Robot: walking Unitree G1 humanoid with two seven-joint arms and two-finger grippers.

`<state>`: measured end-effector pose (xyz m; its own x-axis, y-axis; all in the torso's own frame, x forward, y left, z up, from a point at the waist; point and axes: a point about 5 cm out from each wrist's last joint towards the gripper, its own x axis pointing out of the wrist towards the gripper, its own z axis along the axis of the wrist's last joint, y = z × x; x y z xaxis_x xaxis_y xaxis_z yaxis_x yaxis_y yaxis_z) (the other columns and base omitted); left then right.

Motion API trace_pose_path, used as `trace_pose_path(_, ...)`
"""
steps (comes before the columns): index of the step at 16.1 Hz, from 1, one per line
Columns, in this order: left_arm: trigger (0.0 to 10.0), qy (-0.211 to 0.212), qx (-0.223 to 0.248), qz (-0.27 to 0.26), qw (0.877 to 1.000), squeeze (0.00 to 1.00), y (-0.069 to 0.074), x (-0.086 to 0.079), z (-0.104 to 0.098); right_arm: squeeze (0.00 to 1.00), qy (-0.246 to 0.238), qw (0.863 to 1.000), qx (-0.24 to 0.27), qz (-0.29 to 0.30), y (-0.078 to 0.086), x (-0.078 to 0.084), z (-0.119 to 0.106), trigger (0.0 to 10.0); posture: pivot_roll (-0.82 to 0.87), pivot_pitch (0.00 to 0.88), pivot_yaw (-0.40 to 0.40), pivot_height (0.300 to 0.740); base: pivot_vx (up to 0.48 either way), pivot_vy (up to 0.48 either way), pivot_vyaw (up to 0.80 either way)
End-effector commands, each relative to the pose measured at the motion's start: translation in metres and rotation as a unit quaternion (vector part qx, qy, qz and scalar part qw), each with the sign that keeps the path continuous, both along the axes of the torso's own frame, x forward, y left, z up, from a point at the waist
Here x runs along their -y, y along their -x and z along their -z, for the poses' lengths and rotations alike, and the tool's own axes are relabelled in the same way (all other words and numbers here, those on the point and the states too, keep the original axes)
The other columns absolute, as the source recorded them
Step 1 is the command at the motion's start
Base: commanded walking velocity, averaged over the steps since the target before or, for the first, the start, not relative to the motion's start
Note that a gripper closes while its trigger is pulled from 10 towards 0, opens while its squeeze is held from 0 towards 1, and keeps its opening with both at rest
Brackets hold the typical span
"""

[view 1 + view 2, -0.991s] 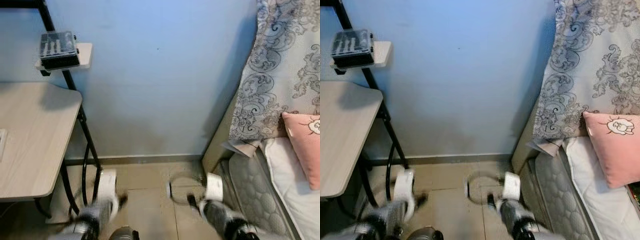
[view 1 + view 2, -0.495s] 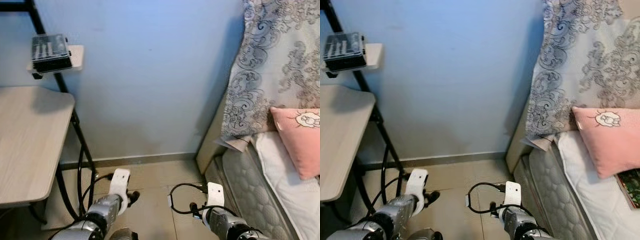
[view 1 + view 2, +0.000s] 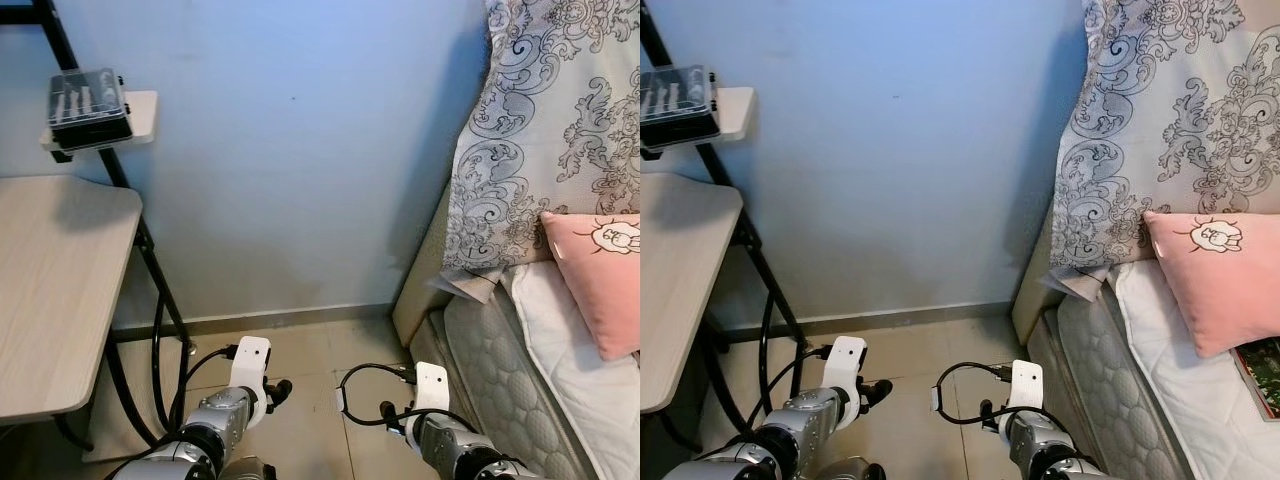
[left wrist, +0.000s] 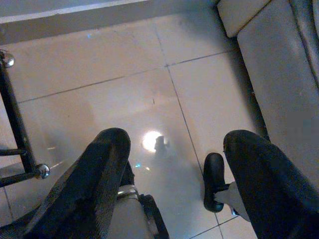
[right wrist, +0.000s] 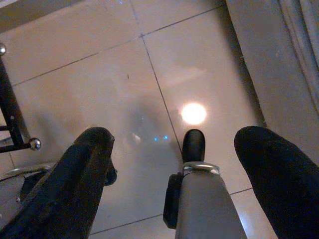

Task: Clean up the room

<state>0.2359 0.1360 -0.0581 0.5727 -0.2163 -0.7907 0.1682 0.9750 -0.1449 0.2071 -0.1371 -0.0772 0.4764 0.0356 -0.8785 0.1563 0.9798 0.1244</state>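
Both arms hang low over the tiled floor point(image 3: 300, 360) in front of a blue wall. My left arm point(image 3: 228, 408) is near the desk legs, and its gripper point(image 4: 174, 149) is open with only floor between the black fingers point(image 4: 107, 149). My right arm point(image 3: 440, 440) hangs close to the bed, its gripper point(image 5: 174, 137) open and holding nothing. A pink pillow point(image 3: 598, 272) with a small sheep drawing lies on the bed's white sheet. A grey patterned curtain hangs against the wall above it.
A light wooden desk point(image 3: 50, 270) on black metal legs point(image 3: 160, 300) stands on the left. A small shelf point(image 3: 140, 112) above it carries a black case with a clear lid point(image 3: 88, 106). The mattress edge point(image 3: 490, 350) bounds the right. A green printed item point(image 3: 1265, 368) lies beside the pillow.
The whole picture has shifted, so the camera moved. The arms, blurred a second ago, are now sharp and steady, and the left wrist shows a little higher.
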Motion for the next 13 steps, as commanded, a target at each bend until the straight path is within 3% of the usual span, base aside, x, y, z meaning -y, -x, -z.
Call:
trace_pose_path(1, 10.0, 0.003, -0.003, -0.001, 1.0, 0.0, 0.0023, 0.0014, 0.0015, 0.0, 0.005, 1.0, 0.013, 0.004, -0.0046, 0.0042, -0.0026, 10.0, 0.02, 0.0, -0.022, 0.714, 0.0, 0.0, 0.0)
trace_pose_path(13, 10.0, 0.003, -0.003, -0.001, 1.0, 0.0, 0.0023, 0.0014, 0.0015, 0.0, 0.005, 1.0, 0.013, 0.004, -0.0046, 0.0042, -0.0026, 10.0, 0.02, 0.0, -0.022, 0.714, 0.0, 0.0, 0.0)
